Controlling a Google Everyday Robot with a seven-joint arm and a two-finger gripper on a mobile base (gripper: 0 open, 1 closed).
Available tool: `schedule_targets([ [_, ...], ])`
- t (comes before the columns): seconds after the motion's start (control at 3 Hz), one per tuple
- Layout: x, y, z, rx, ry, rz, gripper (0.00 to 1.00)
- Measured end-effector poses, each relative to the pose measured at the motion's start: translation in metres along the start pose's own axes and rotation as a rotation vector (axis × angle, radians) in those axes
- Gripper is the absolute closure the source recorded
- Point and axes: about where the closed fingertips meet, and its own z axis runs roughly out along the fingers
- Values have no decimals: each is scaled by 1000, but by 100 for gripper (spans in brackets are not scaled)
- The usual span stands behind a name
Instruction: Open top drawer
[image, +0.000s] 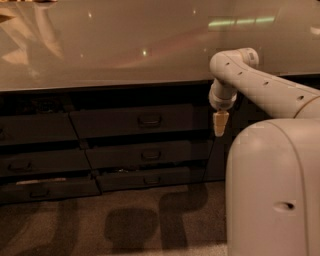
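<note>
The top drawer (110, 122) is wide and dark grey. Its front is taller than the lower drawer fronts (150, 155) at 6 o'clock from it. A small dark loop handle (149, 120) sits in the middle of its front. The drawer looks pushed in, with the counter (100, 50) at 12 o'clock. The gripper (220, 125) hangs pointing down at 3 o'clock from the handle, by the drawer's right end.

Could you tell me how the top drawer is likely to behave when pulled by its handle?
The top drawer looks rigid and wide, so it probably slides straight but heavily. Its small loop handle may slip free. The gripper hangs right of it.
</note>
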Motion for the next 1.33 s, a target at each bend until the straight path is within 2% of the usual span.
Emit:
schedule_targets([
  [0.33, 4, -8, 15, -26, -102, 45, 0],
  [0.67, 4, -8, 15, -26, -102, 45, 0],
  [1.0, 4, -8, 15, -26, -102, 45, 19],
  [1.33, 4, -8, 15, -26, -102, 45, 42],
])
